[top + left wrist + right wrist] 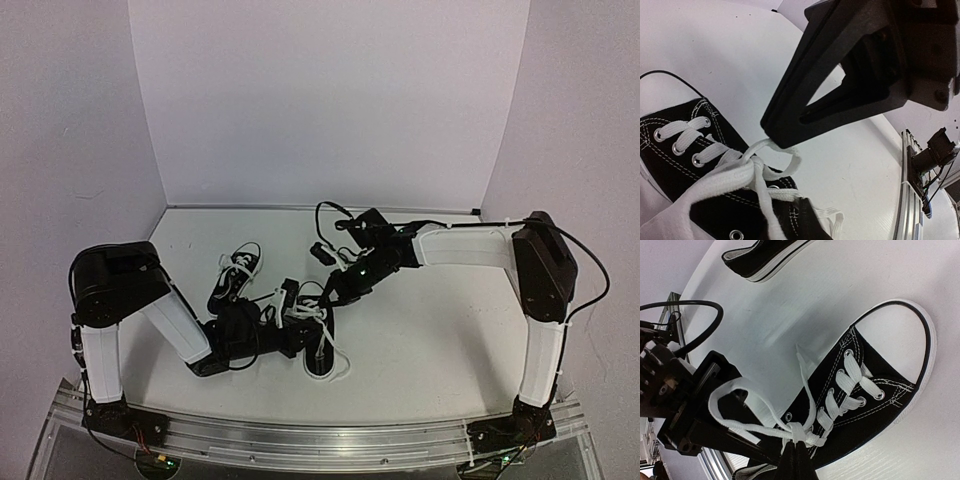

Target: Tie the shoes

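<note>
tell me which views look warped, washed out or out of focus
top external: even, soft light with a purple cast; the near shoe reads as a dark clump. left wrist: strong wide-angle warp, laces crisp, bottom-left corner out of focus, table nearly blown out. right wrist: same warp; the white toe cap almost melts into the bright table.

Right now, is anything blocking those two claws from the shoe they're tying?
Nothing visible does. The left gripper and right gripper are both shut on the white laces of the near shoe.
</note>
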Controlling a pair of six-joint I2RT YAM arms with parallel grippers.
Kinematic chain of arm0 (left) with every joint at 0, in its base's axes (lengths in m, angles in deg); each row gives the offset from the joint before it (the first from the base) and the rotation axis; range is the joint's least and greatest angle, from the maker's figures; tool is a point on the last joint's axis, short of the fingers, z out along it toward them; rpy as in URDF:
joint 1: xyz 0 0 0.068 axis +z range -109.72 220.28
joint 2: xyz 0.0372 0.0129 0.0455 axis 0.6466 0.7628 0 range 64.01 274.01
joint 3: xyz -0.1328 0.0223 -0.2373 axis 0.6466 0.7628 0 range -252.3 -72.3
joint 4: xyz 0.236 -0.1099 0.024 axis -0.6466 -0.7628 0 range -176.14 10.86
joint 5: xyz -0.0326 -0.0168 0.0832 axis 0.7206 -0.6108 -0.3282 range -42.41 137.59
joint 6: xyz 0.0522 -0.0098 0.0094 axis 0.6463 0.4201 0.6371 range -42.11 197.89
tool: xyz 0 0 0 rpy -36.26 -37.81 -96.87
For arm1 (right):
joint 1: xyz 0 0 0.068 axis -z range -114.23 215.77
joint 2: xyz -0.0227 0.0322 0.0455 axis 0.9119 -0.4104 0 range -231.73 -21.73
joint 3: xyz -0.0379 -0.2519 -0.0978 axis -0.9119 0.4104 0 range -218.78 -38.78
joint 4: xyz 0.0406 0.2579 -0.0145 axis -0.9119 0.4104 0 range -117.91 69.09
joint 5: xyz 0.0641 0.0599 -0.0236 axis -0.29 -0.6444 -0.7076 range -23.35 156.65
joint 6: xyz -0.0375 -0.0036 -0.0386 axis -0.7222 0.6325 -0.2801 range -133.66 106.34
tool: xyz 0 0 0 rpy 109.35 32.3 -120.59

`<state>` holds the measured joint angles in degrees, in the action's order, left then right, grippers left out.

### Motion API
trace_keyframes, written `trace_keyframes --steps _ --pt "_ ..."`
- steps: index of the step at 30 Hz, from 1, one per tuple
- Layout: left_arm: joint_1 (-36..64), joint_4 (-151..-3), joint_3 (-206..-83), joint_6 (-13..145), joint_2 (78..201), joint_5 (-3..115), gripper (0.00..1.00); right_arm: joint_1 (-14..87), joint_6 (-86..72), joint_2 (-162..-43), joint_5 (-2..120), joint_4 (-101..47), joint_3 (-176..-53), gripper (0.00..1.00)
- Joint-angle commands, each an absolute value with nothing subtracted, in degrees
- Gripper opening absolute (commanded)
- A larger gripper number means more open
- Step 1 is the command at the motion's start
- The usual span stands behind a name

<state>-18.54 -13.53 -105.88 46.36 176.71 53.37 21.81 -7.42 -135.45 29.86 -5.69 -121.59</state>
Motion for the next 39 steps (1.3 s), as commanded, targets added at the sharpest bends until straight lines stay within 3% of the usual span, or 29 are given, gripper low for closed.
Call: trace_keyframes --steps 1,18,39 --pt "-18.79 -6.88 -107.09 45.45 176.93 54.65 0.0 21.8 -7.24 -135.8 29.56 -6.64 -122.32 0.0" --pt "-18.17 -2.14 -104.73 39.72 178.95 43.49 0.0 21.83 -6.98 -135.38 29.03 -6.73 -121.82 0.0" --pt "-16.95 5.09 -109.14 37.17 185.49 47.39 0.0 21.8 -6.55 -135.29 25.45 -7.7 -120.7 0.0"
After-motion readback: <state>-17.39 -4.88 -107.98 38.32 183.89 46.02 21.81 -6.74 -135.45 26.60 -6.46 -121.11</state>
